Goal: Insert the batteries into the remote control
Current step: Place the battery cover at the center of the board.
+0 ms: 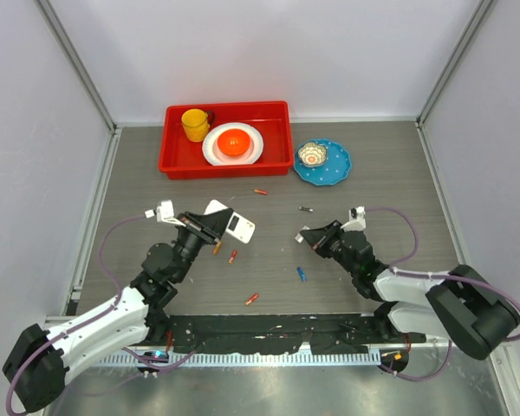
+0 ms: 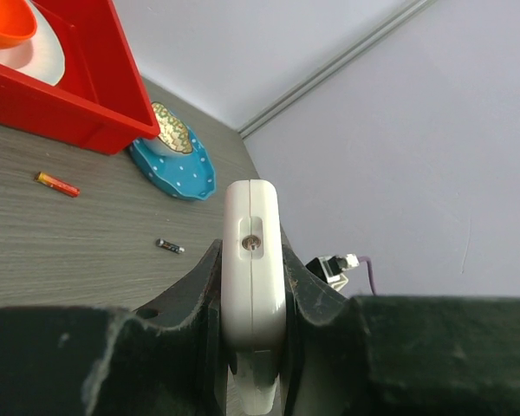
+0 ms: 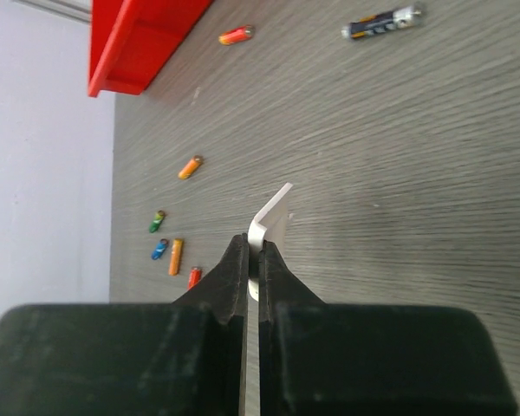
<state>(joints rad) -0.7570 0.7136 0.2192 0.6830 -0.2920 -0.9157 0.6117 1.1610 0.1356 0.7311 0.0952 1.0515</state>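
Note:
My left gripper (image 1: pixel 211 227) is shut on the white remote control (image 1: pixel 235 224) and holds it above the table, left of centre. In the left wrist view the remote (image 2: pixel 252 204) stands edge-on between the fingers (image 2: pixel 305 282). My right gripper (image 1: pixel 315 239) is shut on a thin bent white cover piece (image 3: pixel 274 215), low over the table right of centre. Loose batteries lie on the table: a red one (image 1: pixel 260 191), a dark one (image 1: pixel 306 209), a blue one (image 1: pixel 301 274) and red ones (image 1: pixel 233 256) (image 1: pixel 252 299). Several show in the right wrist view (image 3: pixel 175 256).
A red tray (image 1: pixel 175 161) at the back holds a yellow cup (image 1: pixel 194 124) and a white plate with an orange bowl (image 1: pixel 234 142). A blue dotted plate (image 1: pixel 336 166) with a small patterned cup stands to its right. Walls close in on the left, back and right.

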